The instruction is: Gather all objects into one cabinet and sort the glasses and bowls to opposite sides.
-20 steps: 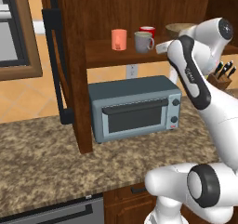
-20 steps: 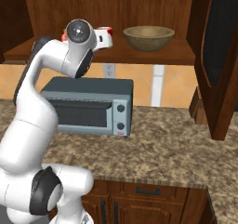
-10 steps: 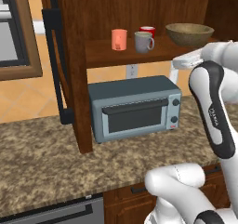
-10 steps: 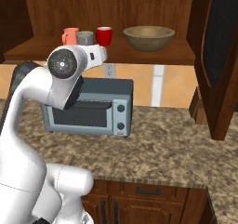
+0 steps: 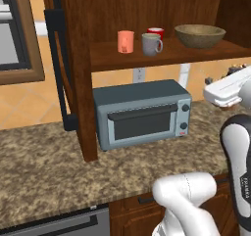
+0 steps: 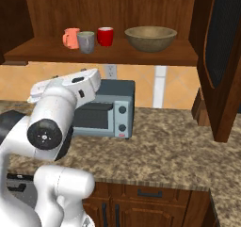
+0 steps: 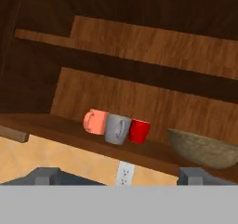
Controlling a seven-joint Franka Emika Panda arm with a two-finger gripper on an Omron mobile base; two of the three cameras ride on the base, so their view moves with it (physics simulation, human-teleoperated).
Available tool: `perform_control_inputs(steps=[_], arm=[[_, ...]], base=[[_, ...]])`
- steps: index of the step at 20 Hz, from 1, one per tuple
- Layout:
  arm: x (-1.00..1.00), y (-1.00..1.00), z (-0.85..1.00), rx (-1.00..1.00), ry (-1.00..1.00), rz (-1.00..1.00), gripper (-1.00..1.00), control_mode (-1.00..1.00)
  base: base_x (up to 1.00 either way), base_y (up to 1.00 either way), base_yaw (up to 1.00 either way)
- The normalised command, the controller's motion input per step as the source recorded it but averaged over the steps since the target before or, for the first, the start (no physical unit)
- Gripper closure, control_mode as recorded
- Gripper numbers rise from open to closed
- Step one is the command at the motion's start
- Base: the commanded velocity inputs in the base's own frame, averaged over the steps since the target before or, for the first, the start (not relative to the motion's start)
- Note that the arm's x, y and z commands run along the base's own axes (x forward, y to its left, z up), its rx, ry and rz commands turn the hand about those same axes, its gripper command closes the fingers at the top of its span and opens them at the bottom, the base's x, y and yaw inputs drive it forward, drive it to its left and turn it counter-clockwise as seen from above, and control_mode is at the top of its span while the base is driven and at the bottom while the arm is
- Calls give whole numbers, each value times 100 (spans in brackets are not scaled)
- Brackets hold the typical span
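Four task items stand on the lower shelf [image 5: 162, 58] of the open dark wooden cabinet [image 5: 78, 73]. The white arm is drawn back low over the bench [image 5: 54, 166], below shelf level, with the forearm roughly level and the hand camera angled up at the shelf. In the hand view the two dark tips of the claw [image 7: 119, 176] sit at the far left and far right of the lower edge, so the claw stands wide and holds nothing.

Left to right on the shelf: a salmon-pink cup [image 5: 125, 41], then a grey mug [image 5: 151, 44] with a side handle, then a red cup [image 5: 156, 32] partly behind the mug. These three are bunched close together at the shelf's left-centre, all upright. Well apart to the right sits the wide tan-brown bowl [image 5: 200, 35], upright, near the shelf's front edge.

The cabinet door with a long black handle [image 5: 58, 73] hangs open at the left. Bare shelf lies left of the pink cup and between the red cup and the bowl. A grey toaster oven [image 5: 142, 113] stands on the bench directly below the shelf, against the wall.
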Motion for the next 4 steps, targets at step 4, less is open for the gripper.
perform_control_inputs(steps=[4], arm=[[-100,-3,-16,0,-38,0,-100,-100]], base=[[0,0,0]])
